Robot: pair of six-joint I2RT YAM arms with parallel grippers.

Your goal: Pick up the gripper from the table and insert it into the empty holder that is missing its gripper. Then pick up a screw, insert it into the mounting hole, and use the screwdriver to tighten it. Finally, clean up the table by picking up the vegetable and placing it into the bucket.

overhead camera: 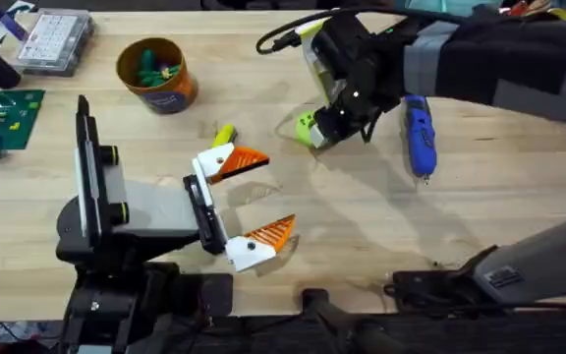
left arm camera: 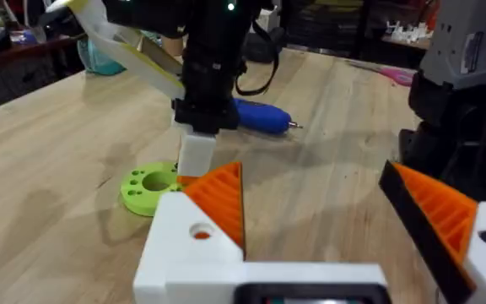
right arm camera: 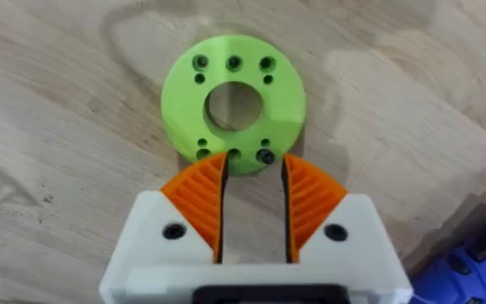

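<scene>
The holder (overhead camera: 202,208), a black rail on the grey-and-black stand, carries two white fingers with orange pads. They form my left gripper (overhead camera: 268,195) (left arm camera: 310,177), spread wide open with nothing between them. My right gripper (overhead camera: 320,133) (right arm camera: 254,160) points down at a lime green ring (overhead camera: 308,128) (right arm camera: 233,103) (left arm camera: 148,184). Its fingers stand a narrow gap apart at the ring's edge, on either side of a black screw (right arm camera: 266,156) sitting in a hole. The blue screwdriver (overhead camera: 419,136) (left arm camera: 260,116) lies to the right of the ring. The yellow vegetable (overhead camera: 224,133) lies near the holder. The orange bucket (overhead camera: 155,74) stands at the far left.
A clear compartment box (overhead camera: 57,39) sits at the far left corner, and a green board (overhead camera: 3,118) lies at the left edge. The right arm's base and cables (overhead camera: 440,285) occupy the near edge. Bare wood lies right of the holder.
</scene>
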